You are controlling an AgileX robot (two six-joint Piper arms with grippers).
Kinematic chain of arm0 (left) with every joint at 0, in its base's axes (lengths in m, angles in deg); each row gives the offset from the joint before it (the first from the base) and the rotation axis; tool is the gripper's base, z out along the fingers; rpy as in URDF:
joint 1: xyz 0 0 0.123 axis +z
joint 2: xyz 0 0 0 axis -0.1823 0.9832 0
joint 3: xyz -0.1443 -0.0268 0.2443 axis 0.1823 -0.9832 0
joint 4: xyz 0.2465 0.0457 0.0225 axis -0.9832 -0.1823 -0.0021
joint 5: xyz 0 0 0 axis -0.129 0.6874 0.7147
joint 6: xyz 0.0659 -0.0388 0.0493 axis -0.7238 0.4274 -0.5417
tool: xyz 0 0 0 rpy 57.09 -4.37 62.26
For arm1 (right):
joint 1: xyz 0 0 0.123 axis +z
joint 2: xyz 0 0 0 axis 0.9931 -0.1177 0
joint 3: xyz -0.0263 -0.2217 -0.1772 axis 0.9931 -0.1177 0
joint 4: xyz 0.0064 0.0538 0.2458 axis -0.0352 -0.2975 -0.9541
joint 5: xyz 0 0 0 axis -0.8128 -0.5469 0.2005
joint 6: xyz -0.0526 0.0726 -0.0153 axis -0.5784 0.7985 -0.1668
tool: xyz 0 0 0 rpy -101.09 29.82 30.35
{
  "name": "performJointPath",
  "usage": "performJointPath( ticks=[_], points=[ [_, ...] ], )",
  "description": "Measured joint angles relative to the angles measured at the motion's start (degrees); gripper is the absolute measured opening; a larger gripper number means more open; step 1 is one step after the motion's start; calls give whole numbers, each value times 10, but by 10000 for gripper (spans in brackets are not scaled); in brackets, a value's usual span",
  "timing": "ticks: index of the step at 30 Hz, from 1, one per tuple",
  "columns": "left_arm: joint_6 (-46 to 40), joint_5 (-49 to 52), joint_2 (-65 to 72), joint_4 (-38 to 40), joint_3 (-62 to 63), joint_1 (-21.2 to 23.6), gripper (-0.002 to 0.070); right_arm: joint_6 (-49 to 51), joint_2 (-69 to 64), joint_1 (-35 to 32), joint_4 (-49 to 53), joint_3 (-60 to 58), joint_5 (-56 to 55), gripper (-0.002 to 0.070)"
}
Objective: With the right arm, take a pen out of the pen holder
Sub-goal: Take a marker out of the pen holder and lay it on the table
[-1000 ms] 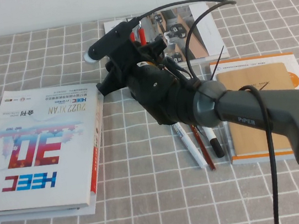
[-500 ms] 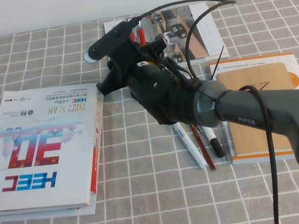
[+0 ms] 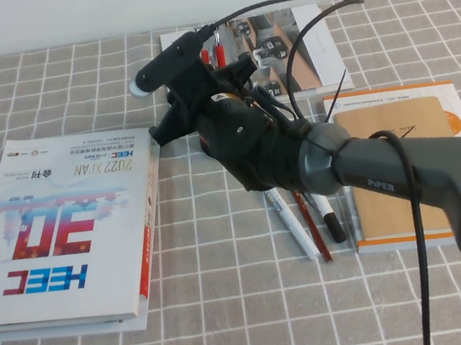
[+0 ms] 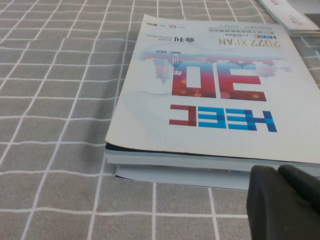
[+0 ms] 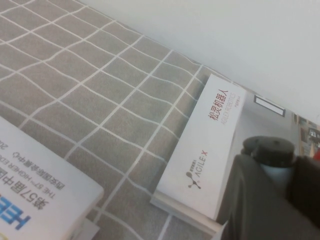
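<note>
Right gripper (image 5: 274, 172) sat at back of table (image 3: 31, 97), around black-capped pen (image 5: 267, 149); I couldn't tell if it clamped; pen holder hidden behind right arm (image 3: 297, 154); left gripper (image 4: 282, 202) cut off beside HEEC book (image 4: 210, 95), state unreadable.

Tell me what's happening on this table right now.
The right arm reaches to the back of the table, where the right gripper sits at a black-capped pen beside a white Agile-X box. Whether it has a grip on the pen can't be told. The left gripper is parked, shut, low by the edge of the HEEC book. Three pens lie on the table next to an orange-edged notebook.
</note>
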Motion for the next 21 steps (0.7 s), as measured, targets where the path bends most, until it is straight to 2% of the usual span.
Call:
performJointPath(
  ticks=[10, 21],
  points=[
    [0, 0, 0, 0, 0, 0, -5, -23, 27, 0, -2, 0, 1, 102],
    [0, 0, 0, 0, 0, 0, -5, -177, 109, 0, -132, 0, 5, 101]
  ],
)
